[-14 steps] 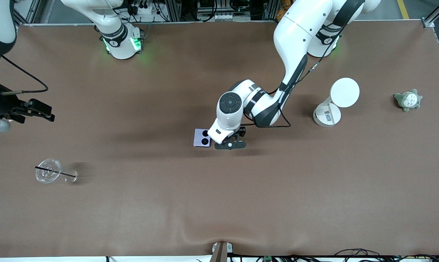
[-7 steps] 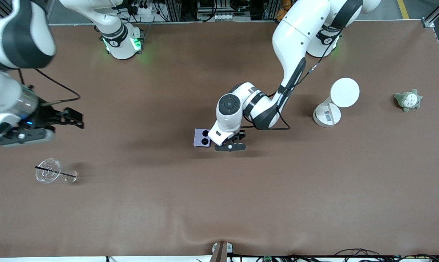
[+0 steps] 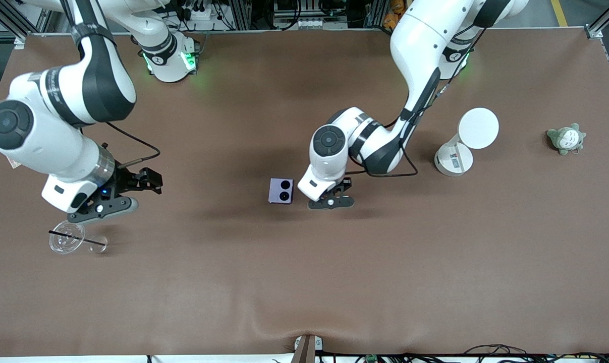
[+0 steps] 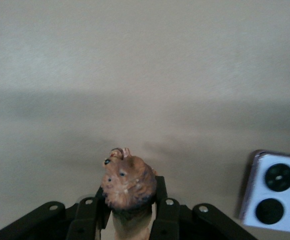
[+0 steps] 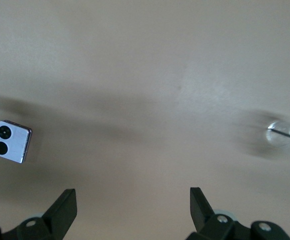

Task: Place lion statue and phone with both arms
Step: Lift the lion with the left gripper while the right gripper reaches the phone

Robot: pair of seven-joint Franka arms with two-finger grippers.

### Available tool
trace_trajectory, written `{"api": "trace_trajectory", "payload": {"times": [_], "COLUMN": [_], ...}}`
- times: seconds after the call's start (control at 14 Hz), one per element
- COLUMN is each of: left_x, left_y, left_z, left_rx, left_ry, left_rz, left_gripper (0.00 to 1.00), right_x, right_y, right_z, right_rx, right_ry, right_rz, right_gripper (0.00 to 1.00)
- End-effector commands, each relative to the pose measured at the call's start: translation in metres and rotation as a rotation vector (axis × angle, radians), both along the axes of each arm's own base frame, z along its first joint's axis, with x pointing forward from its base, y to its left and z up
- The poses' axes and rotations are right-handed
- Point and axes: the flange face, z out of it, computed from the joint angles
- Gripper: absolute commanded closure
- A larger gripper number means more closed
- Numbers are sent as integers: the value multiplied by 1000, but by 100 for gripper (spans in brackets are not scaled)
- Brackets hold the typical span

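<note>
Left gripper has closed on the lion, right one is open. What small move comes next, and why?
Probably lift the left gripper straight up: it is shut on the lion statue, low over the table beside the phone. The open right gripper is over bare table, toward the right arm's end from the phone.

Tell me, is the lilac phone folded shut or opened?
Folded shut: the phone lies flat as a small square, both camera circles facing up, beside the left hand.
</note>
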Motion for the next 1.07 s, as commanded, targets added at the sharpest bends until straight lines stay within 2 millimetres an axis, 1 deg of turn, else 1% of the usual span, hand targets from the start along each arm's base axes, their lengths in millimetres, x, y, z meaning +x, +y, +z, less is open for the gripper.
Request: {"api": "trace_trajectory", "payload": {"times": [0.0,0.14,0.21,0.29,0.36,0.43,0.5,0.57,0.64,0.71,0.79,0.86,0.93,1.0], "left_x": [-36,-50,-56,-60,-63,-66,-71,-76,-78,-83,-82,-74,-71,-73], "left_y": [33,59,73,90,107,121,132,138,146,155,169,192,203,208], "left_z": [16,17,19,22,27,29,28,27,25,21,17,14,12,8], "left_rx": [45,61,64,66,68,71,79,81,73,51,24,12,15,20], "left_ry": [20,30,30,30,34,38,48,50,39,13,-16,-28,-22,-11], "left_rz": [6,7,6,-2,-22,-34,-38,-40,-40,-53,-74,-102,-126,-140], "left_gripper": [89,90,90,90,90,90,90,90,90,90,90,90,90,90], "right_x": [7,1,0,0,-2,-4,-3,-8,-13,-15,-14,-14,-15,-18], "right_y": [16,53,64,78,87,100,109,127,140,147,152,164,177,189], "right_z": [-11,-30,-47,-76,-86,-102,-118,-122,-129,-134,-140,-145,-153,-162], "right_rx": [55,38,31,22,18,19,12,5,-2,-11,-13,-4,-1,2], "right_ry": [26,54,79,120,130,146,159,156,162,169,162,139,119,112], "right_rz": [0,56,76,96,110,121,126,144,122,46,-43,-115,-156,-185], "right_gripper": [0,0,0,0,0,0,0,0,0,0,0,0,0,0]}}
